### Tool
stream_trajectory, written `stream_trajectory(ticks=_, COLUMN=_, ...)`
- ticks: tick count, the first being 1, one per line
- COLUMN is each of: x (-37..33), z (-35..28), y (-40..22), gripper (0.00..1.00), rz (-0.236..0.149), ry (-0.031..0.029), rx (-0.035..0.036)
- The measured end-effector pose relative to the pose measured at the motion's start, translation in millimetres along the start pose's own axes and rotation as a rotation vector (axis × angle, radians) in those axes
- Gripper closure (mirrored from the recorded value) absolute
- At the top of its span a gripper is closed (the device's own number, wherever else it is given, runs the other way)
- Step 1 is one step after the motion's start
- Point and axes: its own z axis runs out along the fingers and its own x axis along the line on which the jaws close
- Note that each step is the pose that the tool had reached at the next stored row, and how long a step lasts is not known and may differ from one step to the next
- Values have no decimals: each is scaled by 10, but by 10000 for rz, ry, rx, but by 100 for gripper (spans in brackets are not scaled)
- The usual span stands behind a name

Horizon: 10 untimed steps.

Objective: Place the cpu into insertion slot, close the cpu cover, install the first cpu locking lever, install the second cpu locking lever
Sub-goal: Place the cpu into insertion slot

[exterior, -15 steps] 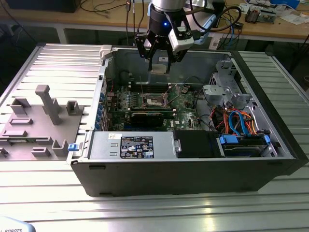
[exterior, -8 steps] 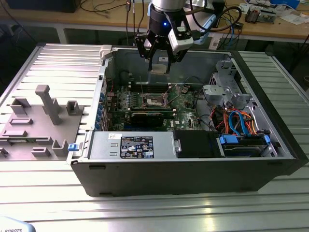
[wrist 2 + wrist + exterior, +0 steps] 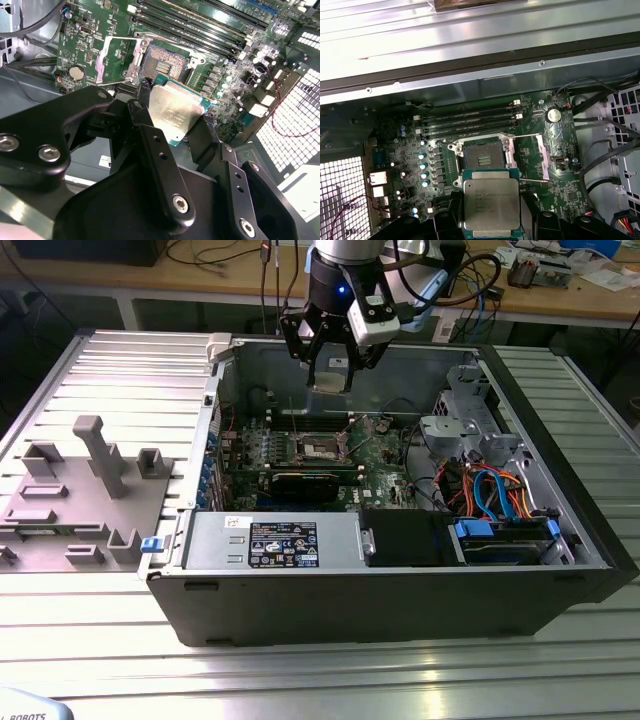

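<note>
Gripper [image 3: 330, 372] holding cpu [image 3: 491, 202] above the open case [image 3: 400, 590].
Fingers [image 3: 200, 134] clamped on its edges; insertion slot [image 3: 482, 157] exposed below, cpu cover [image 3: 538, 157] flipped open beside it.

Open case [image 3: 400, 595] lying on a ribbed table [image 3: 300, 670]. Gripper [image 3: 331, 383] hangs over it pinching the cpu [image 3: 331, 368], well above the slot [image 3: 322, 447] on the green board [image 3: 385, 462]. Grey fixture [image 3: 95, 455] sits off to the exterior view's left, blue cables [image 3: 495, 490] on its right.
</note>
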Motion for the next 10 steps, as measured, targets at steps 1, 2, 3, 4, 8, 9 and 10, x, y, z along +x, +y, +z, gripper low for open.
stream_trajectory(ticks=1, x=0, z=0, y=0, gripper=46, rz=12, ry=-1, rx=0)
stream_trajectory(ticks=2, x=0, z=0, y=0, gripper=46, rz=33, ry=-1, rx=0)
stream_trajectory(ticks=3, x=0, z=0, y=0, gripper=46, rz=45, ry=-2, rx=-1)
stream_trajectory(ticks=4, x=0, z=0, y=0, gripper=46, rz=55, ry=-3, rx=-1)
stream_trajectory(ticks=8, x=0, z=0, y=0, gripper=46, rz=113, ry=-6, rx=-2)
stream_trajectory(ticks=9, x=0, z=0, y=0, gripper=46, rz=141, ry=-7, rx=-2)
stream_trajectory(ticks=10, x=0, z=0, y=0, gripper=46, rz=151, ry=-8, rx=-2)
